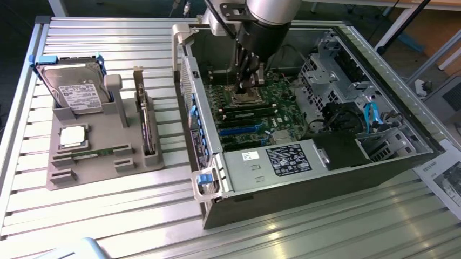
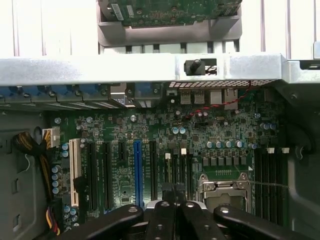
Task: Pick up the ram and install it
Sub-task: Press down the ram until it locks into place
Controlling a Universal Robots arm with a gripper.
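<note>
One ram (image 1: 94, 154), a thin green stick, lies in a slot at the front of the grey holder tray (image 1: 108, 172) on the exterior view's left. My gripper (image 1: 241, 89) reaches down inside the open computer case (image 1: 310, 167), low over the motherboard (image 1: 259, 121) near the silver processor socket (image 2: 225, 192). Its black fingers (image 2: 162, 220) are pressed together, and I see nothing held between them. The gripper (image 2: 175, 202) hangs just above the narrow memory slots (image 2: 180, 170) beside the socket. A thin green strip (image 1: 249, 109) runs along those slots; I cannot tell whether it is a seated stick.
The tray also holds a hard drive (image 1: 72, 89), a square silver processor chip (image 1: 73, 136) and a dark upright expansion card (image 1: 148, 127). Case walls, a drive cage (image 1: 327, 70) and cables (image 1: 371, 116) crowd the arm. The slatted metal table (image 1: 108, 216) spreads around.
</note>
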